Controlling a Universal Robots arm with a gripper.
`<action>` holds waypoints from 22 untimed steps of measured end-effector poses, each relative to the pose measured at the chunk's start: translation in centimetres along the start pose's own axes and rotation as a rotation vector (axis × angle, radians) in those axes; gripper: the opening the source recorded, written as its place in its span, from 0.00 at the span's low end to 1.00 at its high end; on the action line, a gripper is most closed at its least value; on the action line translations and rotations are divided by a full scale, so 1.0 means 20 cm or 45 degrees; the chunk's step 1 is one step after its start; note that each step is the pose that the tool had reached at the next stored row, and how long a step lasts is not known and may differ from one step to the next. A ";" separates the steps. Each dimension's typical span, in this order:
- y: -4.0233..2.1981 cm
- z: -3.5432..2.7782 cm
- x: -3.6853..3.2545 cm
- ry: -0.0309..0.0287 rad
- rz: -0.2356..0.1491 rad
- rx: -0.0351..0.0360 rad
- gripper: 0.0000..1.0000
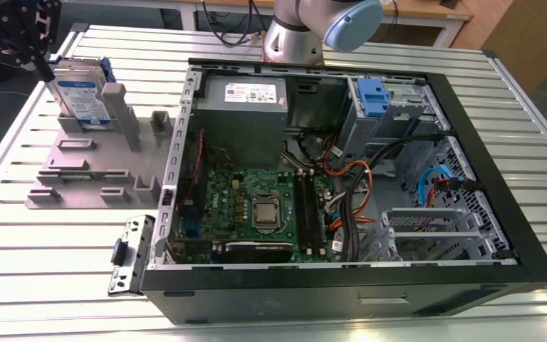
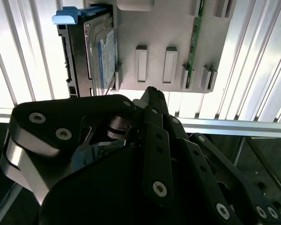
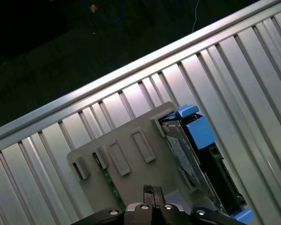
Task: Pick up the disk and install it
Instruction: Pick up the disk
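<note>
A: Disk (image 1: 79,92) stands upright in the grey fixture (image 1: 69,167), with a silver body, blue caddy frame and blue-white label.
B: Gripper (image 1: 39,66) hovers close by its edge, fingertips pinched together and empty. There's bare slatted table (image 1: 55,281) around.

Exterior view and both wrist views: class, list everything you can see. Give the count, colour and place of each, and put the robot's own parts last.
disk: one, silver-grey in a blue caddy, upright in the holder
holder: one, grey, on the table at the exterior view's left
computer case: one, black, open, mid-table
power supply box: one, grey, inside the case
second caddy: one, blue, inside the case
motherboard: one, green, inside the case
bracket: one, metal, on the table beside the case
table: one, silver, ribbed
arm: one, grey, behind the case
end effector: one, black, shut, empty, near the disk
</note>
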State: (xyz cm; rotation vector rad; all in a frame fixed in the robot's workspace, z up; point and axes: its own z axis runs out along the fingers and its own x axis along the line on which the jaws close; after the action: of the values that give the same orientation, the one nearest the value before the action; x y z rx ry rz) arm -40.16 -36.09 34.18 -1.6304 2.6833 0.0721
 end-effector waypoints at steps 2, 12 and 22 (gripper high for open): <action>0.000 0.000 0.000 0.0002 -0.004 -0.0002 0.10; 0.000 0.000 0.000 0.0015 -0.040 -0.0011 0.10; 0.000 0.000 0.000 0.0029 -0.074 -0.0019 0.10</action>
State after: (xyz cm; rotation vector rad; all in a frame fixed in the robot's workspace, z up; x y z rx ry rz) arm -40.16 -36.09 34.19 -1.7084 2.6359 0.0722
